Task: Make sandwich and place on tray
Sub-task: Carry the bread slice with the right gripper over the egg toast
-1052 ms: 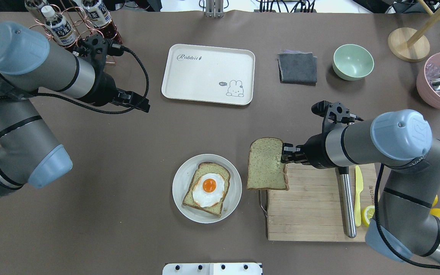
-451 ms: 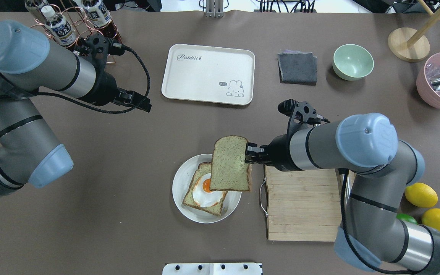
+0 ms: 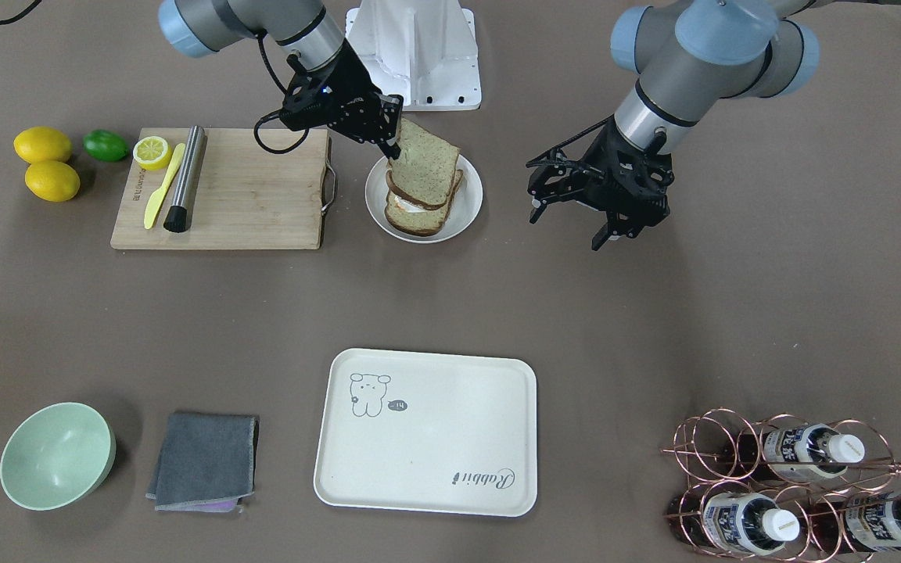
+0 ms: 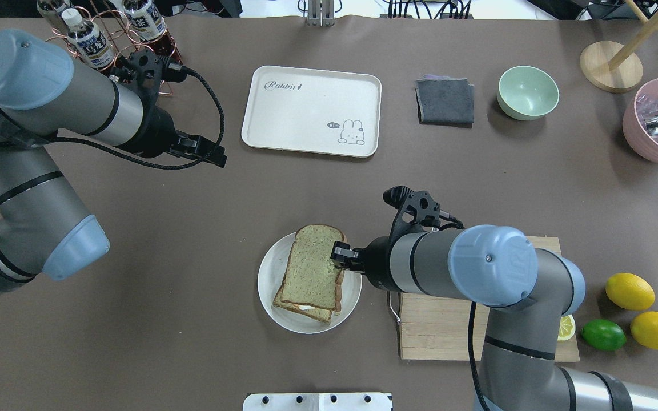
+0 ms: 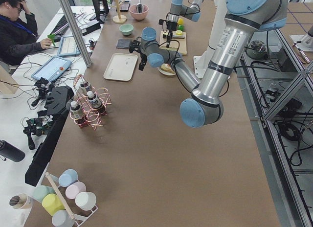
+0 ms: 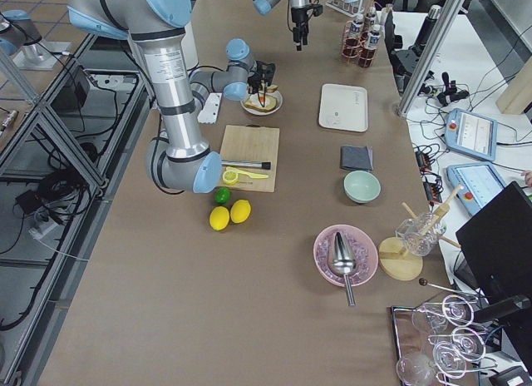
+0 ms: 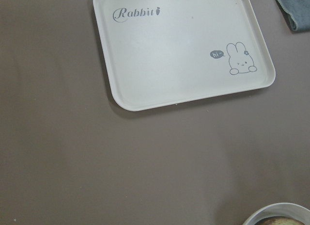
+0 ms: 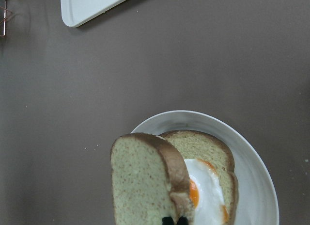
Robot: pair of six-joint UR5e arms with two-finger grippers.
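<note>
A white round plate (image 4: 269, 285) (image 3: 472, 205) holds a bread slice (image 8: 201, 142) with a fried egg (image 8: 209, 193) on it. My right gripper (image 4: 337, 257) (image 3: 394, 145) is shut on the edge of the second bread slice (image 4: 311, 268) (image 3: 424, 160) (image 8: 140, 184). That slice hangs tilted over the egg and covers it from above. The cream tray (image 4: 312, 111) (image 3: 427, 434) (image 7: 184, 45) lies empty beyond the plate. My left gripper (image 4: 216, 155) (image 3: 568, 225) is open and empty, above the table to the plate's left.
A wooden cutting board (image 4: 449, 325) (image 3: 239, 188) lies right of the plate, with a yellow knife (image 3: 159, 188) and a metal rod (image 3: 184, 180) on it. Lemons (image 4: 629, 291) and a lime lie beside it. A grey cloth (image 4: 445, 101), a green bowl (image 4: 528, 91) and a bottle rack (image 3: 795, 485) stand at the far side.
My right gripper has carried the second slice left from the board's edge to over the plate, above the egg. The left arm has not moved.
</note>
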